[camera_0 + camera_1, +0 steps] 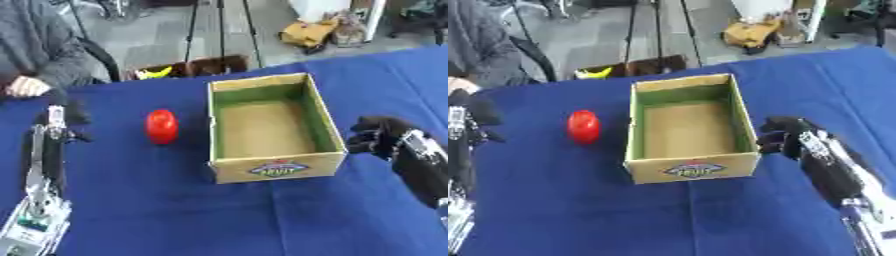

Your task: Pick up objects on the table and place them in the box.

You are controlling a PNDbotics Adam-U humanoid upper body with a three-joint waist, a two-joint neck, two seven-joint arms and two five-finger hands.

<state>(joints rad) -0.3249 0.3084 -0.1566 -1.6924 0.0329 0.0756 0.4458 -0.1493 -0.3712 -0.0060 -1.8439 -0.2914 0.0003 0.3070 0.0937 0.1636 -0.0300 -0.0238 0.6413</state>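
The red object [162,126] rests on the blue-covered bench [175,210], just left of the open cardboard box [271,167], apart from it; its exact kind is hard to make out. The right hand [785,136], fingers curled and holding nothing, sits beside the box's right wall. The left hand [66,120] at the left edge is blurred: finger state cannot be told

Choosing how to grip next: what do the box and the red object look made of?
Box: looks like cardboard, matte tan floor, green inner walls, a printed label on the front. Red object: smooth and a bit glossy, with a faint highlight; real fruit or plastic, I cannot tell. Both sit on blue cloth.
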